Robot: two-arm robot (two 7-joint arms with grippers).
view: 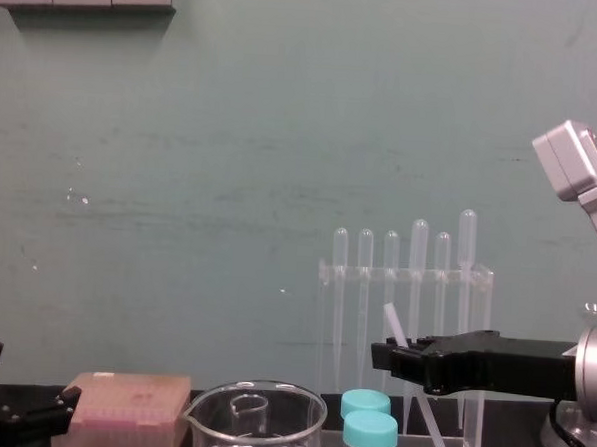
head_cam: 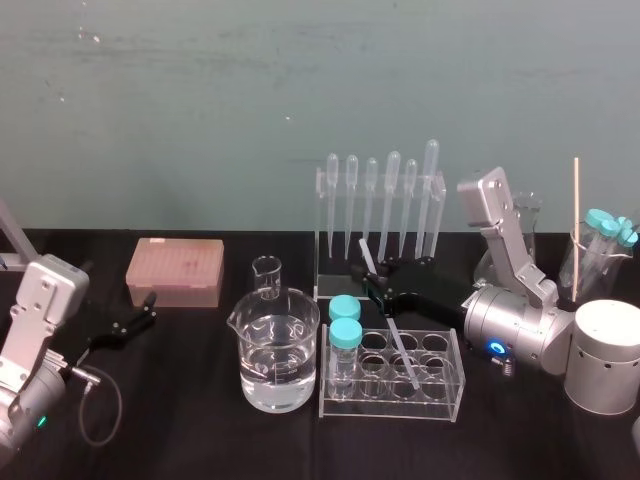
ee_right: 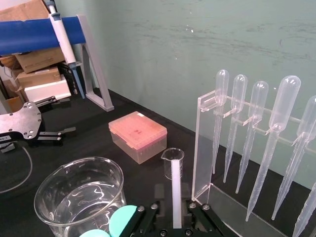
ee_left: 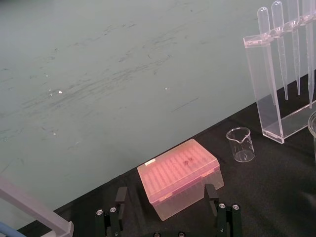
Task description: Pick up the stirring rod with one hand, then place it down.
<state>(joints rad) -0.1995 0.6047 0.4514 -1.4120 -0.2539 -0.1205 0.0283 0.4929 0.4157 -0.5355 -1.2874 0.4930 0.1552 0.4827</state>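
Observation:
The stirring rod (head_cam: 401,347) is a thin translucent-white stick. It leans in the clear tube rack (head_cam: 455,385), with its top end tilted back toward the pipette stand. My right gripper (head_cam: 375,285) reaches in from the right at the rod's upper part. In the right wrist view the rod (ee_right: 176,192) stands upright between the two black fingers (ee_right: 148,217), with a narrow gap on each side. From the chest, the rod (view: 393,324) pokes up just behind the right gripper (view: 387,356). My left gripper (head_cam: 135,322) rests open at the far left, its fingers (ee_left: 118,212) spread wide.
A large beaker of water (head_cam: 275,360) and two teal-capped tubes (head_cam: 345,335) stand just left of the rod. Behind are a small beaker (head_cam: 267,277), the pipette stand (head_cam: 380,220) and a pink tip box (head_cam: 175,270). A white cylinder (head_cam: 605,355) and glassware (head_cam: 600,250) crowd the right.

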